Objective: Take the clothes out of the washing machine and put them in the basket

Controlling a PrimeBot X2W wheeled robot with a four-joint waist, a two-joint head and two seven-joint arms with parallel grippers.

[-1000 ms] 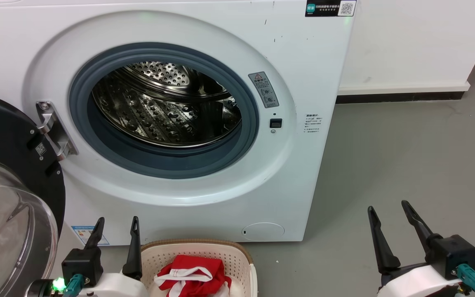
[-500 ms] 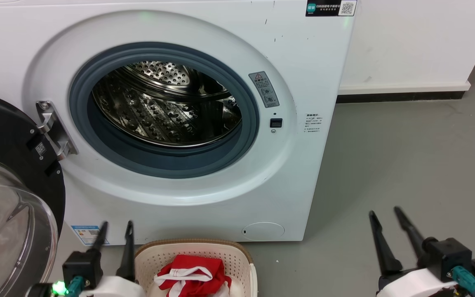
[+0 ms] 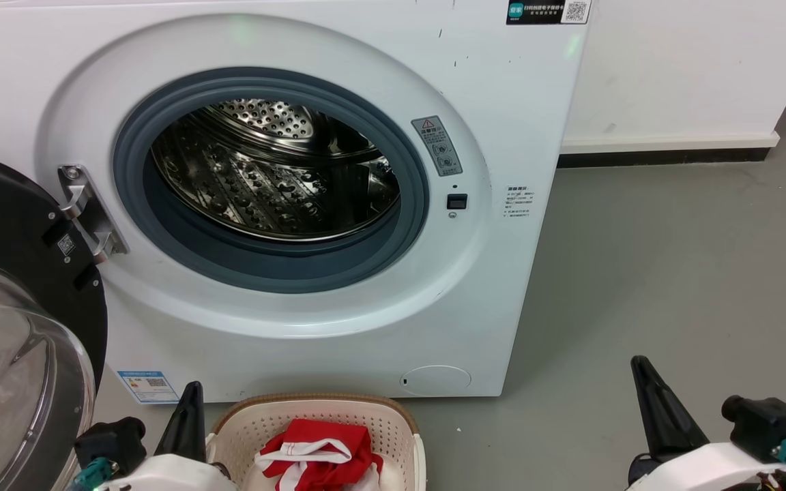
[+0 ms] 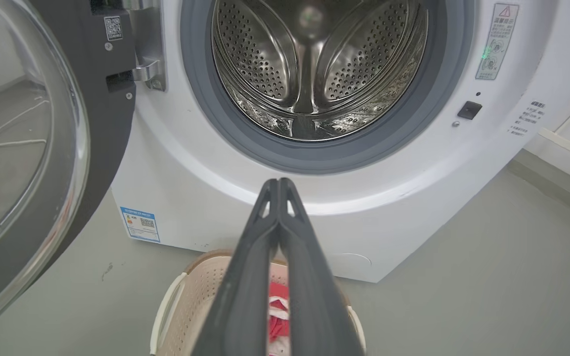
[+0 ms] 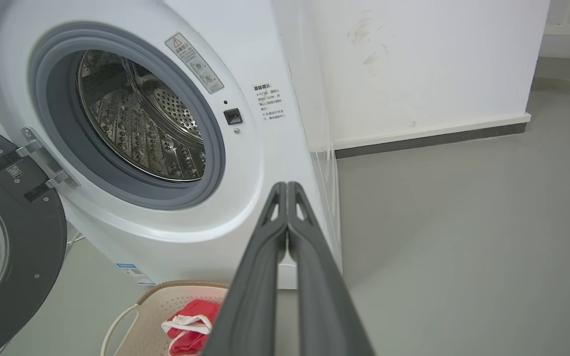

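As clothes (image 3: 318, 455) lie in basket (image 3: 398, 428) before washing machine (image 3: 509, 286) — transfer step judged done; left gripper (image 4: 279, 185), right gripper (image 5: 287, 187) both clenched, empty — next: park arms clear

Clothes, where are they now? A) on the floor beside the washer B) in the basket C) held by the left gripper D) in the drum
B: the red clothes lie inside the basket, which stands in front of the washing machine.

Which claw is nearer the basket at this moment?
Left. The left claw sits just beside the left rim of the basket; the right claw is well off to its right, above the grey floor.
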